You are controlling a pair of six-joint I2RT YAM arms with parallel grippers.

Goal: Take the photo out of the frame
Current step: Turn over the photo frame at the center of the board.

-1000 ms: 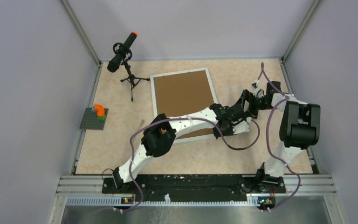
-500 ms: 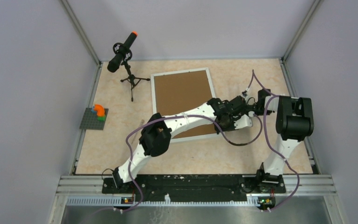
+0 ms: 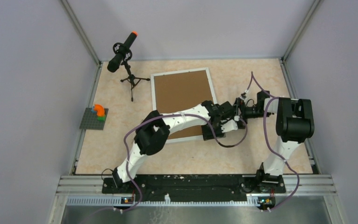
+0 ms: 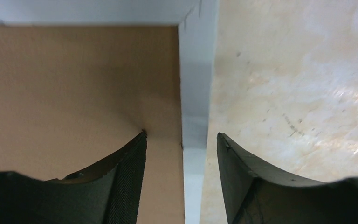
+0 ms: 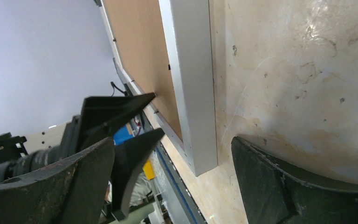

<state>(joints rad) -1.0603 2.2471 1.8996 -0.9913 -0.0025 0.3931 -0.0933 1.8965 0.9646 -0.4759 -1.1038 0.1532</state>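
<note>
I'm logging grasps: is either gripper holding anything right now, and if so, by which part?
Nothing is held. The left gripper is open, astride the white border of the frame. The right gripper is open near its corner.

Left arm (image 3: 182,119) stretched long from its base toward the right, elbow raised, wrist tipped down. Left claw (image 4: 182,135) points downward at the table with fingers parted a little. Right arm (image 3: 294,122) folded tight at the elbow, forearm reaching leftward, and right claw (image 5: 173,140) is spread wide, low, aimed at the left claw just beside it.
</note>
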